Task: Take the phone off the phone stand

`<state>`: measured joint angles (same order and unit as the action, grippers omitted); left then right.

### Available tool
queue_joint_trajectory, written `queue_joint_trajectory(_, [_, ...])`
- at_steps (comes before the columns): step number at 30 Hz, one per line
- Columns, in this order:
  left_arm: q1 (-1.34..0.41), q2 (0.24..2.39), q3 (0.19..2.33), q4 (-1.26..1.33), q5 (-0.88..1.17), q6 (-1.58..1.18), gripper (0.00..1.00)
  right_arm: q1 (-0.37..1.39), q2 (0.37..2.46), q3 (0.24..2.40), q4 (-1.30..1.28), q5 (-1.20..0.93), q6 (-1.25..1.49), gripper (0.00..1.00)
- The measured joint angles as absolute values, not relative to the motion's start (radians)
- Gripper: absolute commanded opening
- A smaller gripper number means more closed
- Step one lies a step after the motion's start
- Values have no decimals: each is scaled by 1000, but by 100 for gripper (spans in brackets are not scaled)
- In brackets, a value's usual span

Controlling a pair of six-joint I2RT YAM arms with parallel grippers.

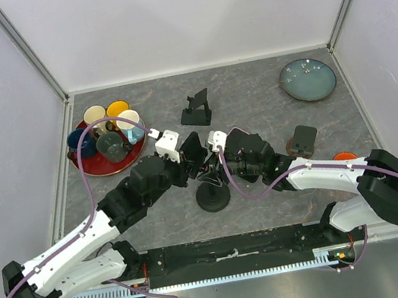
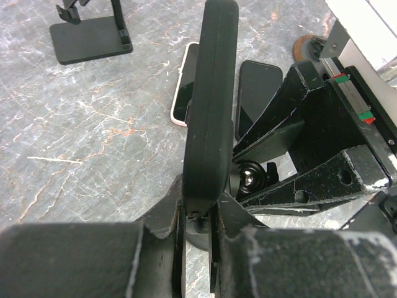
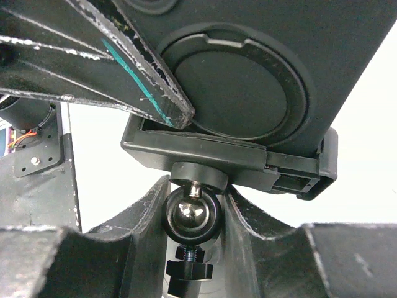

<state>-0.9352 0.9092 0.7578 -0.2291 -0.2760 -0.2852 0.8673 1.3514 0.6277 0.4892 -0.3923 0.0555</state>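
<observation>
The black phone (image 2: 211, 93) stands edge-on in the cradle (image 3: 229, 160) of a black phone stand with a round base (image 1: 213, 197). My left gripper (image 2: 200, 211) is shut on the phone's lower edge, one finger on each face. In the top view it (image 1: 184, 158) meets the phone (image 1: 191, 149) from the left. My right gripper (image 3: 193, 208) is shut on the stand's ball joint (image 3: 192, 214) just under the cradle. It reaches in from the right in the top view (image 1: 212, 168). Its fingers (image 2: 310, 143) show behind the phone in the left wrist view.
Two more phones lie flat behind the stand, one white-edged (image 2: 185, 87) and one black (image 2: 257, 93). A second black stand (image 1: 196, 109) is at the back. A red tray of mugs (image 1: 88, 165) is at the left, a blue plate (image 1: 308, 79) at the back right, a small dark object (image 1: 304, 140) at the right.
</observation>
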Motion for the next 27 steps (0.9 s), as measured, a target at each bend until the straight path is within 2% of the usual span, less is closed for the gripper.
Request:
queue_joint_trajectory(10, [-790, 915, 809, -317, 33, -152, 2, 867, 1351, 633, 469, -428, 2, 0])
queue_joint_trajectory(17, [-771, 1000, 922, -442, 108, -35, 2, 866, 1351, 643, 440, -442, -13, 0])
queue_joint_trajectory(27, [-689, 1002, 942, -472, 223, 20, 2, 866, 1350, 645, 432, -451, -31, 0])
